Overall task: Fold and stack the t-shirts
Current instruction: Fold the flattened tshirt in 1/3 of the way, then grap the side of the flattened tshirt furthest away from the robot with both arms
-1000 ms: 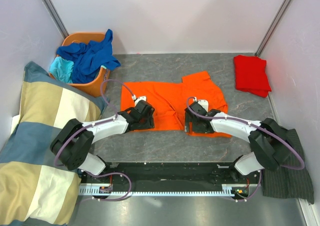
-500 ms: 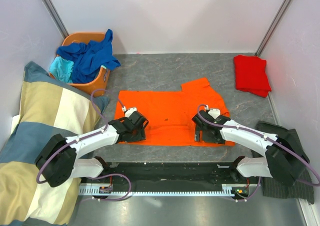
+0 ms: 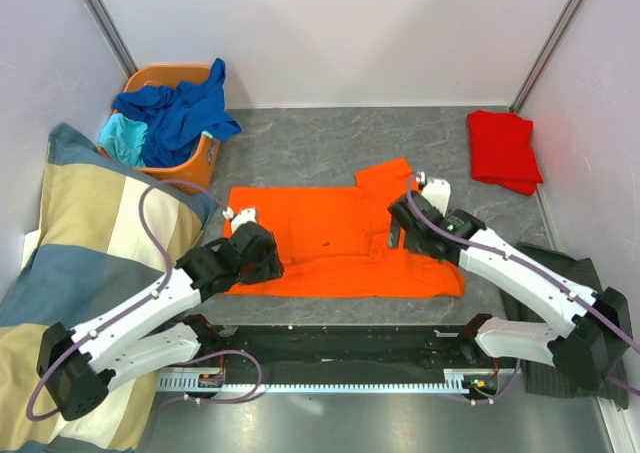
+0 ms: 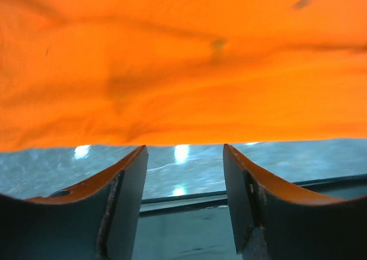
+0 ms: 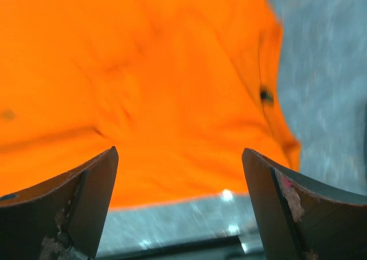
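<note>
The bright orange t-shirt (image 3: 330, 243) lies folded into a long flat band on the grey table, one sleeve sticking out at its back right. It fills the left wrist view (image 4: 183, 65) and the right wrist view (image 5: 149, 82). My left gripper (image 3: 250, 253) is open and empty over the shirt's left end. My right gripper (image 3: 410, 221) is open and empty over the shirt's right part, near the sleeve. A folded red t-shirt (image 3: 503, 150) lies at the back right. Royal blue (image 3: 180, 108) and turquoise (image 3: 122, 135) shirts are heaped in the basket.
An orange basket (image 3: 196, 168) stands at the back left. A checked blanket (image 3: 80, 273) covers the left side. A dark pinstriped cloth (image 3: 570, 353) lies at the right front. White walls close the back and sides.
Both grippers pulled the near half of the orange shirt toward the front with their jaws open. They have lifted and drawn back over the shirt's ends. The shirt lies flatter and longer.
</note>
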Controlling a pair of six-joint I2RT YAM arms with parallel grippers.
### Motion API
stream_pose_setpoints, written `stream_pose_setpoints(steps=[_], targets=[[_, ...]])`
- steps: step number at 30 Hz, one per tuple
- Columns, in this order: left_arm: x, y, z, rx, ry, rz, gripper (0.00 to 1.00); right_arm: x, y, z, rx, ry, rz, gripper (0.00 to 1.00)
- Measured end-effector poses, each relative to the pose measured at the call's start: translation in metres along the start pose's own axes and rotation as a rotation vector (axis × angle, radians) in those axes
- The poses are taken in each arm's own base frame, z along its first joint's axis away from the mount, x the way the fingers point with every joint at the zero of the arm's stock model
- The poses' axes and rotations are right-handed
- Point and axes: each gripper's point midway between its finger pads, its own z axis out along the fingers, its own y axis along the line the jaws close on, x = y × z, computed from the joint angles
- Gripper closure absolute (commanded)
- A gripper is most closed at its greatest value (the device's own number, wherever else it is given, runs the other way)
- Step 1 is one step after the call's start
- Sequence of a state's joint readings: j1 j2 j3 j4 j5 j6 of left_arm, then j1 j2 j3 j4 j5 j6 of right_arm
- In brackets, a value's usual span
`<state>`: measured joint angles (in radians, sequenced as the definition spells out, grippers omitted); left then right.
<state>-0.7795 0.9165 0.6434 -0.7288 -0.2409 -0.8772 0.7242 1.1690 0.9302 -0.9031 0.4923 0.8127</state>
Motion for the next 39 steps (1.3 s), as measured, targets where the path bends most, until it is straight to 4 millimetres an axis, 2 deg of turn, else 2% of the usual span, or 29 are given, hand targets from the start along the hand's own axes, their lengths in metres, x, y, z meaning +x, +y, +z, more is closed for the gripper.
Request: stream_pose_setpoints(steps=[1, 3, 5, 7, 9, 11, 13, 15, 17, 21, 24, 26, 32, 35, 39], targets=[[-0.012, -0.008, -0.008, 0.022, -0.036, -0.006, 0.26, -0.017, 0.006, -0.003, -0.007, -0.046, 0.005, 0.02], [-0.042, -0.023, -0.024, 0.053, -0.127, -0.006, 0.20, -0.045, 0.017, -0.002, -0.014, -0.112, 0.007, 0.02], [-0.073, -0.034, -0.039, 0.065, -0.229, -0.002, 0.16, -0.068, 0.026, 0.012, -0.016, -0.144, 0.015, 0.02], [-0.099, -0.039, -0.047, 0.053, -0.312, 0.011, 0.15, -0.085, 0.027, 0.038, -0.001, -0.141, 0.026, 0.02], [-0.124, -0.039, -0.049, 0.023, -0.380, 0.025, 0.15, -0.106, 0.023, 0.076, 0.018, -0.103, 0.043, 0.02], [-0.142, -0.031, -0.043, -0.011, -0.414, 0.019, 0.15, -0.131, 0.017, 0.117, 0.043, -0.072, 0.056, 0.02], [-0.158, -0.013, -0.034, -0.054, -0.425, -0.015, 0.15, -0.156, 0.013, 0.154, 0.045, -0.058, 0.059, 0.02], [-0.170, 0.003, -0.028, -0.074, -0.434, -0.058, 0.15, -0.177, 0.009, 0.180, 0.029, -0.056, 0.057, 0.02], [-0.173, 0.013, -0.024, -0.078, -0.432, -0.081, 0.16, -0.193, 0.006, 0.195, 0.004, -0.057, 0.059, 0.02], [-0.163, 0.010, -0.015, -0.036, -0.392, -0.067, 0.16, -0.226, 0.003, 0.215, -0.074, -0.080, 0.060, 0.02], [-0.154, 0.009, -0.009, -0.020, -0.362, -0.056, 0.16, -0.238, 0.001, 0.228, -0.128, -0.080, 0.056, 0.03], [-0.151, 0.009, -0.006, -0.016, -0.349, -0.052, 0.16, -0.236, 0.002, 0.236, -0.160, -0.065, 0.047, 0.06], [-0.151, 0.007, -0.005, 0.002, -0.346, -0.051, 0.16, -0.201, 0.018, 0.265, -0.260, 0.053, -0.007, 0.12], [-0.151, 0.005, -0.002, 0.006, -0.338, -0.051, 0.16, -0.203, 0.030, 0.263, -0.311, 0.057, -0.019, 0.16], [-0.147, 0.006, 0.002, 0.010, -0.323, -0.049, 0.16, -0.200, 0.036, 0.263, -0.339, 0.070, -0.034, 0.21]])
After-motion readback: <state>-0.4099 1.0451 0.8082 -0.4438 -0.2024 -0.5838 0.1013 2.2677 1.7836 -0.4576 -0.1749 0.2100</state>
